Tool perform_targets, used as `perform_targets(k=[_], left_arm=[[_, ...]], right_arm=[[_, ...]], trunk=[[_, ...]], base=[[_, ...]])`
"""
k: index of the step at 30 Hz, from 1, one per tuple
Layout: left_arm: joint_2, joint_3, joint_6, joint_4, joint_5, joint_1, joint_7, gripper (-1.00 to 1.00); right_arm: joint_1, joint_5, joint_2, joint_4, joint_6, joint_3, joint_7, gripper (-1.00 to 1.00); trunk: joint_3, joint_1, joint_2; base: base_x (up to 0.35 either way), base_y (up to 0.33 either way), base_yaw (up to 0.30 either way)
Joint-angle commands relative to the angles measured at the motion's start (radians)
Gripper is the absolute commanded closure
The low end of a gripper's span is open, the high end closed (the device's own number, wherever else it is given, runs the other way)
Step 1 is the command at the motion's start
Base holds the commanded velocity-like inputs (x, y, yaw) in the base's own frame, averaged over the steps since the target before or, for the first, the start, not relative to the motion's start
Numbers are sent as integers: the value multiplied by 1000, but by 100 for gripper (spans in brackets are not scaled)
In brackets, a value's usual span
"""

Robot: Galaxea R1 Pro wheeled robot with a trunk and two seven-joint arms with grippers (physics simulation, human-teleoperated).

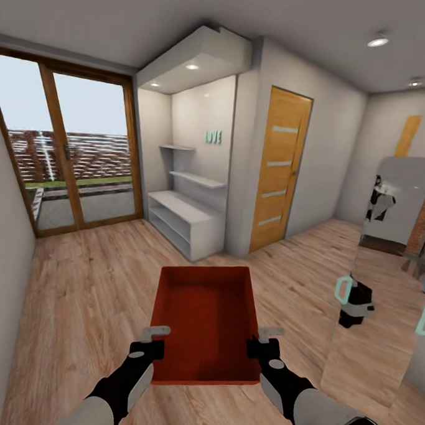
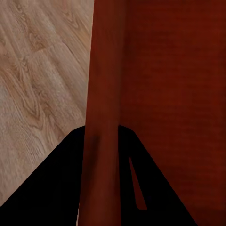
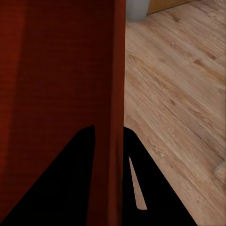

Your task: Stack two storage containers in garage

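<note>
1. at the far left of the head view a glass sliding door (image 1: pixel 85 150) with a wooden frame looks out on a brick wall and a strip of grass.
2. the light wood plank floor (image 1: pixel 83 293) runs across the whole room.
3. the left hand (image 1: pixel 151 341) is clenched on the left wall of the storage container (image 1: pixel 203 321); in the left wrist view its two dark fingers (image 2: pixel 61 183) sit either side of that thin red wall (image 2: pixel 101 117).
4. the storage container, an orange-red open-top bin, is held level above the wood floor between the two hands, straight ahead of the robot, its inside bare.
5. beyond it stands a white alcove with low shelving (image 1: pixel 184 220) and small green letters (image 1: pixel 213 136) on its back wall.
6. to the right of the alcove is a wooden door (image 1: pixel 279 169) with pale glass slits, standing shut.
7. the right hand (image 1: pixel 265 343) is clenched on the container's right wall; the right wrist view shows its fingers (image 3: pixel 150 188) straddling the wall (image 3: pixel 115 94).
8. at the far right a reflective panel (image 1: pixel 383 277) shows a mirrored black hand part.
</note>
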Motion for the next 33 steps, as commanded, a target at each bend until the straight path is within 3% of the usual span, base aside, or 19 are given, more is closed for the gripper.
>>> perform_targets(k=[1, 23, 33], left_arm=[[27, 24, -11, -5, -15, 0, 61, 100], [27, 24, -11, -5, -15, 0, 61, 100], [27, 24, -11, -5, -15, 0, 61, 100]], right_arm=[[-1, -43, 0, 0, 1, -43, 0, 100], [-1, -43, 1, 0, 0, -43, -1, 100], [-1, -42, 2, 0, 0, -43, -1, 100]], trunk=[[-1, 1, -1], [-1, 1, -1], [-1, 1, -1]], base=[[323, 0, 0], [323, 0, -1], [323, 27, -211]])
